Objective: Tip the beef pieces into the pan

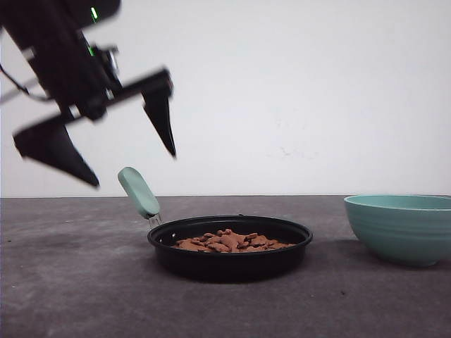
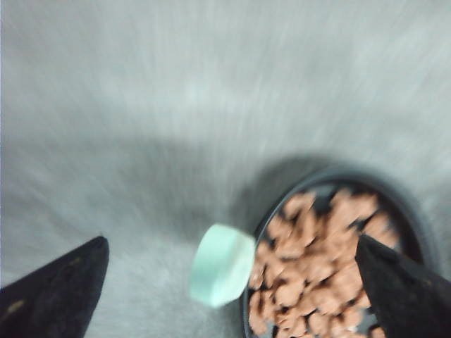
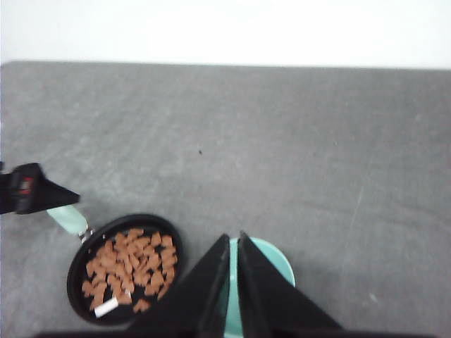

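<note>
— Where do the small reddish-brown beef pieces (image 1: pixel 230 241) lie?

— In a low heap inside the shallow round black frying pan (image 1: pixel 230 257), which sits on the grey table (image 1: pixel 77 282). Its pale mint-green handle (image 1: pixel 139 191) slants up and away toward the robot's left.

— And the left gripper (image 1: pixel 134 165)?

— It hangs in the air above that handle, its black pointed fingers (image 1: pixel 161 120) spread wide, nothing between them. The left wrist view is blurred.

— The right one?

— In its wrist view the right gripper (image 3: pixel 233 253) has its fingers pressed together, with no object seen between them, above the teal ribbed bowl (image 1: pixel 402 227), which stands on the table to the right of the pan, apart from it.

— Any brand or writing?

— None that I can read.
</note>
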You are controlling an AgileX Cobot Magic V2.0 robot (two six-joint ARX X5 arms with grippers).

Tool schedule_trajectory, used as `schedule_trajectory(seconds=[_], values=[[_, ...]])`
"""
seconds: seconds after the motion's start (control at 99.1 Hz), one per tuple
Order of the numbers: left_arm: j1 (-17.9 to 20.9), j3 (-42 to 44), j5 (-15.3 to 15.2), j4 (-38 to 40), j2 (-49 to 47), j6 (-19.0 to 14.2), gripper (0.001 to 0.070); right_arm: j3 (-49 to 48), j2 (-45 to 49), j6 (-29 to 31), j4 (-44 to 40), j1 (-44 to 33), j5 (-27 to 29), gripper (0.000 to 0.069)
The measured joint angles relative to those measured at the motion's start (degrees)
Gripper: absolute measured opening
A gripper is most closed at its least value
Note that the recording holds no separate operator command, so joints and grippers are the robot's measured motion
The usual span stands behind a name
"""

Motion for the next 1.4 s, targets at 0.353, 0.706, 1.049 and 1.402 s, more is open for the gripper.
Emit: schedule_trajectory(seconds=[0.353, 0.706, 1.049, 1.402], values=[[0.77, 0.11, -9.92, -2.23, -24.63, 6.93, 0.0697, -0.15, 0.00, -2.10, 3.56, 0.00, 0.02, 0.0016], [0.77, 0.31, -21.22, -6.71, -45.20, 9.20, 0.0085, -7.23, -4.37, -8.17, 10.32, 0.44, 5.60, 0.0011], [0.77, -2.91, -28.98, -13.79, -56.76, 9.44, 0.0023, -14.47, -10.08, -8.50, 16.48, 0.42, 5.64, 0.0011], [0.77, -3.13, -29.44, -14.78, -59.14, 9.55, 0.0023, -14.45, -10.08, -8.48, 20.52, 0.44, 5.75, 0.0011]])
